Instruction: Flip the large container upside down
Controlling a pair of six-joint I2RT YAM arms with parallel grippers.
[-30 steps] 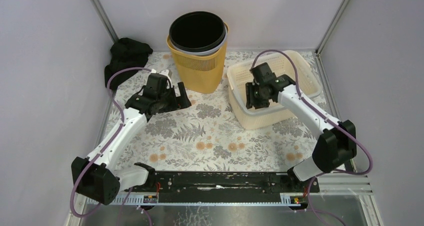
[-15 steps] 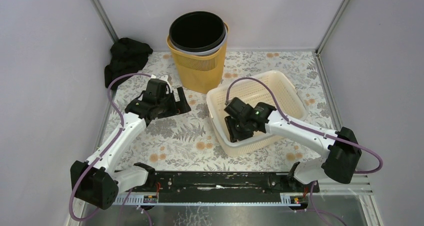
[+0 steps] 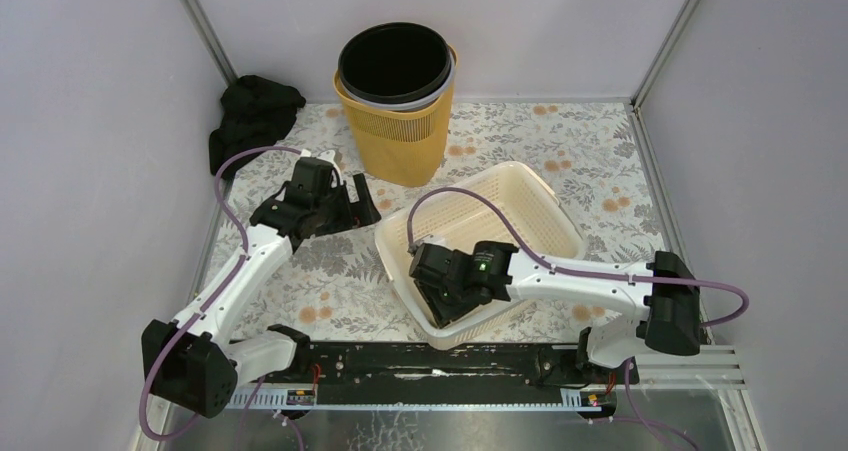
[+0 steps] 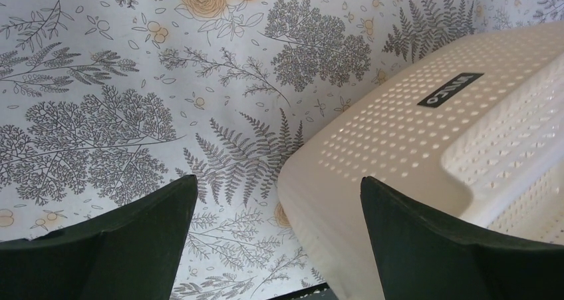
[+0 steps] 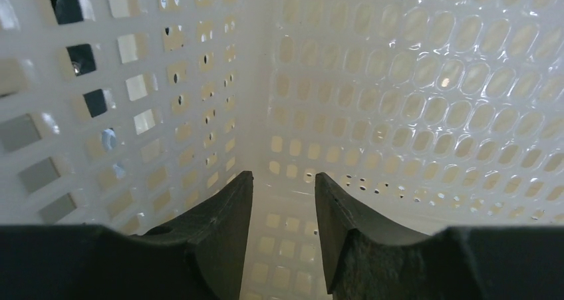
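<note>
The large container, a cream perforated basket [image 3: 530, 211], sits upright with its mouth to the ceiling, turned askew on the near right-of-centre part of the bench [image 3: 560, 136], one corner close to the rail at the near edge. I judge it light for its bulk: thin moulded plastic, full of holes, likely to flex along the long walls and to skate on the floral covering if I push low. The perforated walls look slippery, so I would take hold at the rolled rim, which should be the stiffest line, and tip it over one long edge. My right claw [image 5: 282, 177] is down inside it at the near-left wall, jaws drawn about halfway together with pale mesh showing between them; whether they pinch the wall or only press against it I cannot tell. My left claw [image 4: 277, 183] hangs released, spread wide, just beside the basket's left corner and touching nothing I can see, well placed to catch the rim as it rises. Farther back stands a yellow bin [image 3: 395, 141] with a black bucket [image 3: 395, 61] nested in it, apart from the basket, and a black cloth [image 3: 255, 111] lies in the far-left corner
</note>
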